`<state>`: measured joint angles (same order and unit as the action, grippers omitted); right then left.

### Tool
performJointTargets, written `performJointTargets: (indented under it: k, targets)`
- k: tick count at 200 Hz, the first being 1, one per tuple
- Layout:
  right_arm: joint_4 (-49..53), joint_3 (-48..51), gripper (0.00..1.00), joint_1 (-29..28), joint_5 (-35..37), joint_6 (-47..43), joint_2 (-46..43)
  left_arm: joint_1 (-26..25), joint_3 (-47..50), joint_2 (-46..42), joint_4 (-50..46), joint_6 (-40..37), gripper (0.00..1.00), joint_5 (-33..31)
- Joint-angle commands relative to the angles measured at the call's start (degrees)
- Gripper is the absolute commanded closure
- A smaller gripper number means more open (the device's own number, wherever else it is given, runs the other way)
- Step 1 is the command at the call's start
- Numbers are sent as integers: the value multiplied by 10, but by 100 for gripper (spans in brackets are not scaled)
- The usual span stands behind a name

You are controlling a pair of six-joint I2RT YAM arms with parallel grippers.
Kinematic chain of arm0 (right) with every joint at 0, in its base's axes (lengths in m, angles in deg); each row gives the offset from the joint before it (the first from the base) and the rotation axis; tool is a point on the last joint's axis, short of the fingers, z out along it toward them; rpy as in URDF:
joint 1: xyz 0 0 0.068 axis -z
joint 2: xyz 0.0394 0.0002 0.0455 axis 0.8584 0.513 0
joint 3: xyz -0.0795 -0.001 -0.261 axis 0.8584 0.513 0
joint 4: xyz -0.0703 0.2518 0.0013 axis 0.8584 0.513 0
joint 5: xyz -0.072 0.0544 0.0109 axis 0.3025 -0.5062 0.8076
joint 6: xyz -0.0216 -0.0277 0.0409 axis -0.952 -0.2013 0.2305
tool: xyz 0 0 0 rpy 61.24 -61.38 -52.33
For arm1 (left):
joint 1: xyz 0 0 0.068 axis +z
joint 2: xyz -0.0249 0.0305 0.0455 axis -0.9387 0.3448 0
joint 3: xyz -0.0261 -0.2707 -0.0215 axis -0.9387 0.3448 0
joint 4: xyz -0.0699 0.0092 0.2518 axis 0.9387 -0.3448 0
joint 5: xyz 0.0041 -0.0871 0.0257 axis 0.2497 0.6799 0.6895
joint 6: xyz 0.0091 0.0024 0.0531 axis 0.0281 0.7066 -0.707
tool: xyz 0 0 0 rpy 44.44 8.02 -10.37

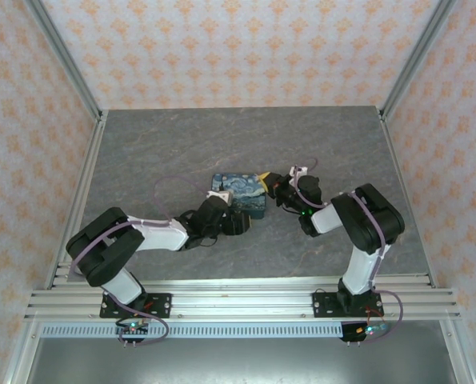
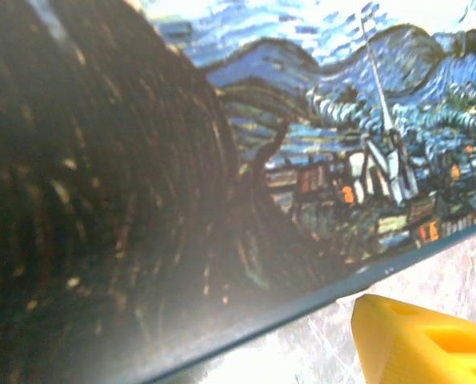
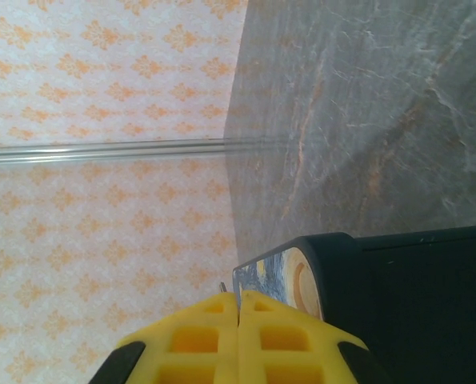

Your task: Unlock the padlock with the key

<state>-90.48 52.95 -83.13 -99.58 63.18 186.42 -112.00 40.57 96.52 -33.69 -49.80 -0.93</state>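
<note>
Clenched at the box's [image 1: 239,190] three o'clock, the right gripper [image 3: 238,300] could shove it sideways. The left gripper's [image 1: 222,202] hold I cannot tell.

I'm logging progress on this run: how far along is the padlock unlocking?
Done: both arms are at the starry-night painted box. In hand: the right pincer is shut at the box's corner, a thin metal tip showing beside it; the left pincer sits at the box's near edge. Left: the padlock's state cannot be told, so unlocking likely remains.
</note>
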Motion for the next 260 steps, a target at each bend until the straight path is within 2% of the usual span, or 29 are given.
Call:
performJointTargets:
  k: [1, 58, 123, 173, 205, 260]
  targets:
    - [-21, -23, 100, -4, -2, 10, 30, 9, -27, 3, -1, -37, 25, 5]
    - [-16, -37, 100, -4, -7, 11, 36, 10, -19, 23, -1, -95, 26, 2]
    - [-14, -29, 100, -4, -6, 9, 29, 9, -18, 58, 8, -136, 27, -66]
    - [-3, -31, 100, -5, -8, 4, 26, 9, -36, 75, 34, -143, 28, -29]
    - [0, -32, 100, -4, -8, 2, 28, 10, -25, 57, 90, -107, 29, 15]
    - [5, -34, 100, -5, -7, 1, 27, 19, -11, 67, 174, -26, 29, 34]
